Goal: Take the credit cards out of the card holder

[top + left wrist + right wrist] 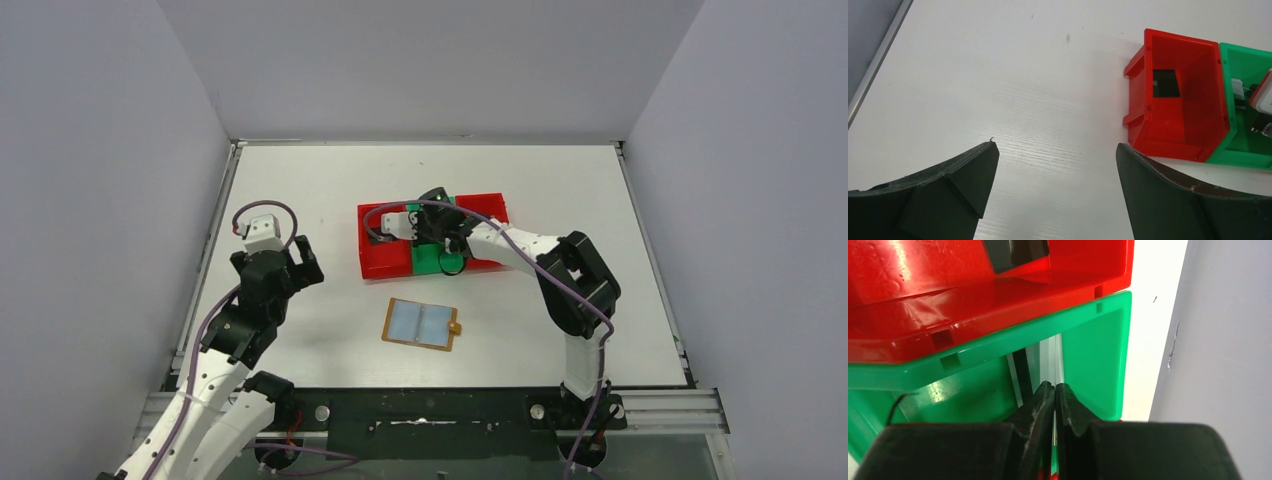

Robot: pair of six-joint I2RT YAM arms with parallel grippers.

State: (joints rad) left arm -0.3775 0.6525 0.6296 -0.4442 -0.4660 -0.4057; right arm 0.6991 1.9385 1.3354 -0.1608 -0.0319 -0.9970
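While the right arm reaches over the bins, the card holder (421,324) lies opened flat on the white table (300,180). It sits just on the near side of the bins, between the two arms and apart from both grippers. It has an orange-tan border and two pale blue-grey panels side by side with a seam between. A little tab sticks out of its right edge.

Left gripper (1055,150): fingers spread wide, nothing between them, above bare table to the left of the red bin (1178,135). A dark flat rectangle (1165,82) lies on that bin's floor.

Right gripper (1054,387): fingers pressed together, tips down inside the green bin (1088,355), which touches the red one. Thin pale and dark strips stand just past the tips. Whether anything is pinched, cannot tell.
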